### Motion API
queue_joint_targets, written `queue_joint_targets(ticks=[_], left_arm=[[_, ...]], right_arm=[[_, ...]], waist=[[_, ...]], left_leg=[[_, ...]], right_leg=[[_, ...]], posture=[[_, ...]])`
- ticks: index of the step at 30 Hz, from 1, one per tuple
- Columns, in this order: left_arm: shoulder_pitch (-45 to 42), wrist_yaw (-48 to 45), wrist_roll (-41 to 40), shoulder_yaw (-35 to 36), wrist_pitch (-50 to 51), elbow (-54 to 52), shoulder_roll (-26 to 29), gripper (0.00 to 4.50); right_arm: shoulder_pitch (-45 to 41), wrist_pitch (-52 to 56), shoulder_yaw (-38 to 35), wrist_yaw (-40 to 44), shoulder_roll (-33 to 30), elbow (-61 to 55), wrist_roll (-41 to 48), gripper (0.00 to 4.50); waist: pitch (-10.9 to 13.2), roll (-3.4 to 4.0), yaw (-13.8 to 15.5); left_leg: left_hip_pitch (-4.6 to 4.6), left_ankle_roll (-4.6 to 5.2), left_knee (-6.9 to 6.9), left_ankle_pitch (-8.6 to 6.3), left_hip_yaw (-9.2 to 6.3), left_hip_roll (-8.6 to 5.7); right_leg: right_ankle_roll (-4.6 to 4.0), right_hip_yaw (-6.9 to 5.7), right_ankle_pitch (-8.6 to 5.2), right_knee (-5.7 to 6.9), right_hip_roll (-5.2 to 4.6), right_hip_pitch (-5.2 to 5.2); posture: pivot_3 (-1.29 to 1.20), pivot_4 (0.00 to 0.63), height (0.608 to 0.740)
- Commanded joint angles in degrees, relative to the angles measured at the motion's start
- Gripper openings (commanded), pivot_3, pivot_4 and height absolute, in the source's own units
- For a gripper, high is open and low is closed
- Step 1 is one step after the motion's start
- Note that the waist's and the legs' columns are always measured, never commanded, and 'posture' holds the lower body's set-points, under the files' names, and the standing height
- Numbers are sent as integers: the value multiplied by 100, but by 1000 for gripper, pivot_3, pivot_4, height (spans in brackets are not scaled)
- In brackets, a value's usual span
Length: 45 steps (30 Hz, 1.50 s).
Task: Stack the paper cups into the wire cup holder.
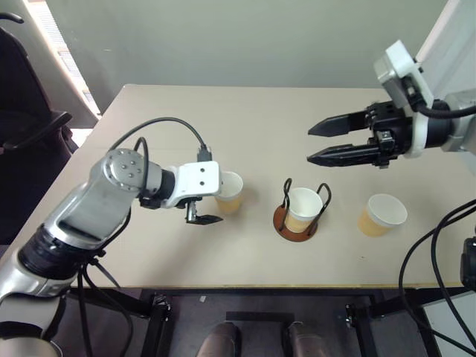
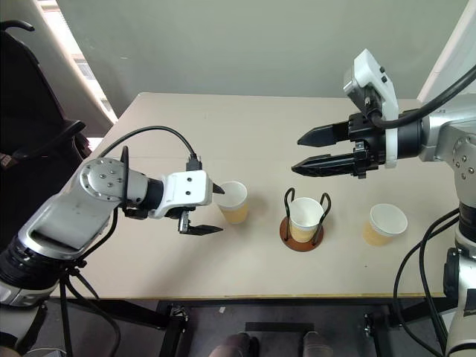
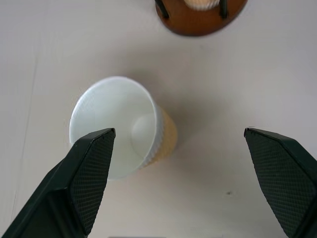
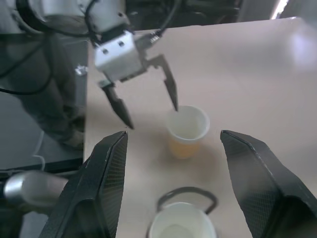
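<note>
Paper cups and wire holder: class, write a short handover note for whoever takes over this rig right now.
Left gripper: open, empty, close around the left paper cup, which stands upright on the table; not gripped yet.
Right gripper: open, empty, raised above the table behind the wire cup holder.
Done: one cup sits in the holder.
Left: the left cup and the right paper cup, upright on the table right of the holder, remain to be stacked.

A beige table (image 1: pixel 245 126) stands before a pale grey-green wall (image 1: pixel 223 37), black chair (image 1: pixel 26 111) at left.
</note>
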Motion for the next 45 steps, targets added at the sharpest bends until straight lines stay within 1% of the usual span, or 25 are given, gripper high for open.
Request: queue_joint_targets(ticks=[1,5,17,19,21,24,25,26,29,30,31,33,35,38,45], left_arm=[[-335,128,437,-163,-143,152,-296,4500],[-496,203,854,-358,-318,520,-607,4500],[-448,58,1365,-514,-905,1317,-1067,4500],[-439,58,1433,-549,-1127,1519,-1156,4108],[-427,24,1440,-554,-1352,1717,-1259,3559],[-414,-55,1435,-538,-1610,1968,-1372,2423],[-408,-101,1407,-514,-1659,2036,-1411,2126],[-402,-159,1373,-489,-1732,2089,-1436,1678],[-437,-347,1241,-397,-1940,2192,-1480,592],[-458,-417,1160,-342,-2027,2211,-1490,258],[-477,-491,1072,-286,-2103,2222,-1497,42],[-522,-647,912,-180,-2197,2228,-1489,42],[-553,-784,790,-88,-2301,2237,-1457,42],[-659,-1004,623,74,-2307,2241,-1372,42],[-1138,-1583,165,367,-1996,2151,-1274,42]], right_arm=[[-43,-8,-161,-185,-86,-144,231,3062],[-87,-33,-93,-277,-143,-94,348,3062],[-61,-66,-13,-462,-263,-81,529,3062],[-47,-71,-7,-495,-268,-89,549,3112],[-14,-91,3,-525,-282,-94,561,3112],[17,-94,7,-563,-298,-109,585,3112],[30,-93,4,-575,-305,-116,595,3112],[40,-88,1,-589,-310,-126,604,3112],[86,-74,-37,-615,-343,-133,645,3112],[92,-40,-75,-638,-336,-126,688,3112],[95,-9,-110,-655,-332,-114,732,3112],[108,1,-162,-671,-349,-84,799,3112],[120,3,-194,-683,-372,-53,857,3112],[208,-182,-240,-626,-461,-1,849,3112],[791,-1073,-83,-89,-1285,181,368,3112]], waist=[[0,0,4],[0,0,-2],[0,0,7],[0,0,8],[0,0,8],[0,0,7],[0,0,8],[0,0,8],[0,0,8],[0,0,10],[0,0,10],[0,0,10],[0,0,10],[0,0,11],[-1,-1,43]], left_leg=[[-1,0,0,1,-1,0],[-2,1,0,1,0,-2],[-10,2,-9,-1,0,-1],[-11,2,-8,0,0,-2],[-11,3,-7,0,0,-2],[-10,3,-6,0,0,-2],[-10,4,-6,0,0,-2],[-10,4,-5,1,0,-1],[-11,5,-5,0,1,-2],[-12,6,-5,0,1,-2],[-12,6,-4,-1,1,-2],[-13,6,-4,-1,1,-2],[-13,7,-4,-1,1,-1],[-13,8,-3,-1,1,-2],[-19,27,10,-12,2,-2]], right_leg=[[-2,-1,1,0,-1,0],[-1,0,3,-2,-3,-2],[10,-1,9,-6,-4,-10],[12,-1,11,-6,-4,-10],[14,-1,12,-4,-4,-10],[14,-1,12,-2,-3,-11],[16,-1,13,-1,-3,-11],[18,-1,14,-2,-4,-11],[19,-1,14,-3,-4,-11],[20,-1,15,-3,-3,-11],[25,-1,18,-3,-3,-10],[34,-1,23,-4,-3,-11],[63,-1,41,-4,-3,-11],[64,-2,42,-4,-3,-11],[48,-2,31,-5,-4,-8]], posture=[[0,150,740],[0,150,740],[0,150,740],[0,150,740],[0,150,740],[0,150,740],[0,150,740],[0,150,740],[0,150,740],[0,150,740],[0,150,740],[0,150,740],[0,150,740],[0,150,740],[0,150,740]])
